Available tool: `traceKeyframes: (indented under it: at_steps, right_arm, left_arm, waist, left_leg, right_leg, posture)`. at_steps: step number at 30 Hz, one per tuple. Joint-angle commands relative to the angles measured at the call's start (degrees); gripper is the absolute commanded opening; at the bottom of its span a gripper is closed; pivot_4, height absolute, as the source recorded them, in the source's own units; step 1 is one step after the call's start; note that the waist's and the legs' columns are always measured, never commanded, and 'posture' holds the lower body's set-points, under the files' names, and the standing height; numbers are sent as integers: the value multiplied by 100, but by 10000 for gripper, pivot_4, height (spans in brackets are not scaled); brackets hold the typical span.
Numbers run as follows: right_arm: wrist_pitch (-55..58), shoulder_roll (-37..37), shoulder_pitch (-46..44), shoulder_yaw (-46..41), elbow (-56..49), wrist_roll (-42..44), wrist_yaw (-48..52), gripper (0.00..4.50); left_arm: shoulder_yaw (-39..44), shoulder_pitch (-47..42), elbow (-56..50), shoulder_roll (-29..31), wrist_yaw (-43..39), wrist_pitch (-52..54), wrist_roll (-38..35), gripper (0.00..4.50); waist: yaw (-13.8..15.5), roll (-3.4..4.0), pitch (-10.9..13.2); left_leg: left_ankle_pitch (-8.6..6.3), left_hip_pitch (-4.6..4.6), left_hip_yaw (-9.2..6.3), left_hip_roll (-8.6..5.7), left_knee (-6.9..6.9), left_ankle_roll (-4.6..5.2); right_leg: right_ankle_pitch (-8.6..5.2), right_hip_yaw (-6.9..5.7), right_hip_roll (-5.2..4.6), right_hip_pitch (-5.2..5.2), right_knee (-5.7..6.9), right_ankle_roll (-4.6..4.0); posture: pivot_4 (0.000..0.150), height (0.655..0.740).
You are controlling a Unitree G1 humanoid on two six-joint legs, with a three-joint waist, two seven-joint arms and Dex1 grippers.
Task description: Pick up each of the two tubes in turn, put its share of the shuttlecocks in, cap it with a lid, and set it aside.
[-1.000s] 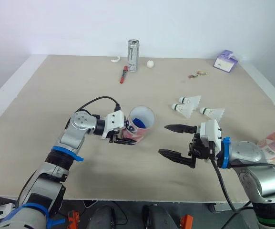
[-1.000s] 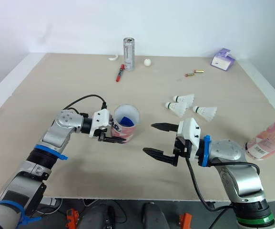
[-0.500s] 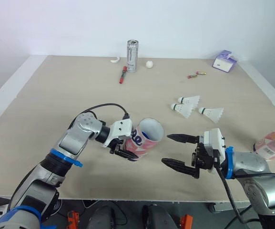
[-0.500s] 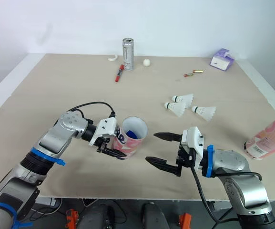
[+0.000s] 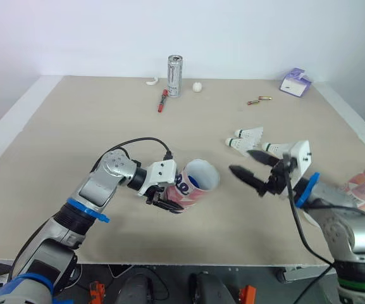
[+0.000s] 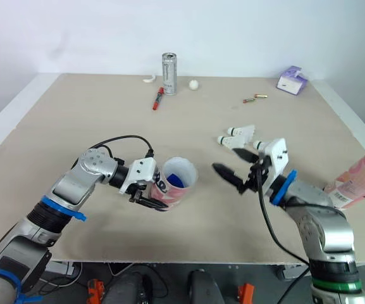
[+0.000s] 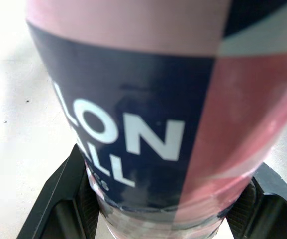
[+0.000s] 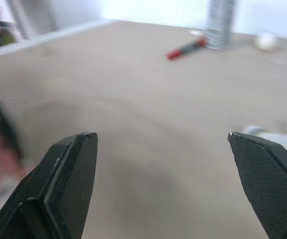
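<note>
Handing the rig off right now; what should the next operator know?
Left pincer: shut on a tube, held tilted, mouth toward the right arm.
Right pincer: open, empty, above the table next to the loose shuttlecocks.
Second tube rests at the table's right edge.
Done: first tube picked up. I cannot tell whether it holds any shuttlecock.
Left: load both tubes, cap them, set them aside.

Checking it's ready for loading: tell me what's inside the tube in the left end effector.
The tube, held by the left end effector, shows a white inner wall and a blue patch deep inside; nothing else can be made out. Its near rim covers the rest of the bottom.
</note>
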Motion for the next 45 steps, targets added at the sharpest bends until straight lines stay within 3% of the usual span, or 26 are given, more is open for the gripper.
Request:
traceKeyframes:
  at_steps: [1,8,14,32,45]
  right_arm:
    - [-38,101,-810,260,899,-505,-291,45000]
    - [-209,238,-1694,283,2224,-878,-386,45000]
    - [-348,307,-1945,296,2639,-1052,-311,45000]
    - [113,276,-1313,6,1117,-1025,-669,45000]
    - [53,365,-1320,-2,1777,-1128,-673,45000]
  left_arm:
    - [-189,24,-97,72,-27,122,96,26717]
    - [-175,22,-251,89,18,255,50,26717]
    - [-155,58,-336,122,100,343,15,26717]
    - [-143,86,-330,51,187,498,-110,26717]
    - [-162,132,-371,85,214,516,-137,26717]
  waist:
    - [0,3,-1]
    - [-8,4,-2]
    - [-13,4,-2]
    - [-9,5,-2]
    - [-9,5,-2]
  left_leg:
    - [0,0,0,0,-1,0]
    - [-1,-4,3,-9,-15,2]
    - [-2,-4,4,-12,-20,4]
    - [-3,-4,6,-14,-21,4]
    - [-3,-4,12,-21,-22,4]
  right_leg:
    - [0,0,0,0,0,0]
    - [10,14,1,-6,0,18]
    - [11,23,2,-8,0,19]
    - [10,31,2,-9,0,23]
    - [8,60,8,-11,-1,25]
  posture:
    - [1500,7400]
    - [1500,7400]
    - [1500,7400]
    - [1500,7400]
    - [1500,7400]
